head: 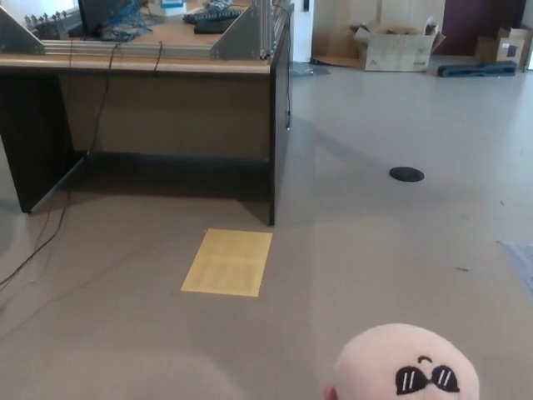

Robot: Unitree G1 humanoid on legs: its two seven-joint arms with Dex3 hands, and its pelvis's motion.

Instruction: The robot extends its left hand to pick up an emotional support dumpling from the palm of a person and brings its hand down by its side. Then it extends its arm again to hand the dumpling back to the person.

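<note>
Although the task calls for the robot's left hand, neither hand shows in the head view, so nothing can be said of how the fingers stand. The dumpling [406, 365] sits at the bottom edge of the picture, right of centre, with only its upper dome in sight. It is pale pink, with a small stitched face of two dark eyes and a curl above them. What bears it from below is cut off by the frame; a palm under it cannot be confirmed.

Handling, as a judgement: the rounded, matt, fabric-like surface suggests a plush toy, so light, soft and yielding under pressure, not fragile, and not slippery. A firm squeeze would likely deform it without harm. The round body offers no handle or edge, so the sound hold is across the widest part of the dome, thumb on one flank and the two fingers on the opposite flank, closing until the stuffing gives a little.

Surroundings: grey floor [391, 250], a yellow sheet [228, 262] lying on it, a wooden table [166, 65] at upper left, all well apart from the dumpling.
</note>
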